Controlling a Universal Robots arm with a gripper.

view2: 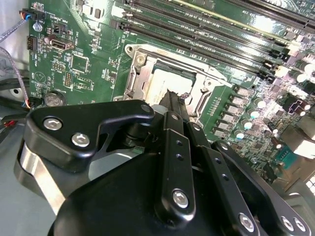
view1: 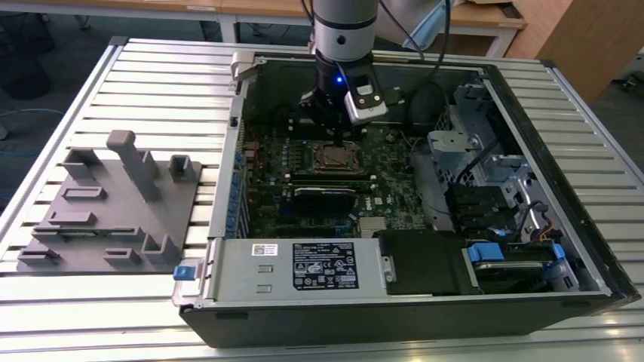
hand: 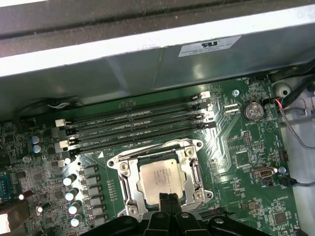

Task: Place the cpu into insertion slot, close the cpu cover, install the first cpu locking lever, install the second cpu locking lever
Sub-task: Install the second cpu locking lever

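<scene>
The tool [hand: 168, 197], its fingers clenched together, hovers at the cpu cover's [hand: 193, 173] edge over the seated cpu [hand: 158, 176], centre-bottom in the first wrist view; best pushed squarely, I'd say.

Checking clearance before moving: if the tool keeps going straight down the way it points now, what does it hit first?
Probably the cpu seated in the insertion slot: the closed tool points at its near edge. Depth is unclear, so it might meet the cpu cover first.
</scene>
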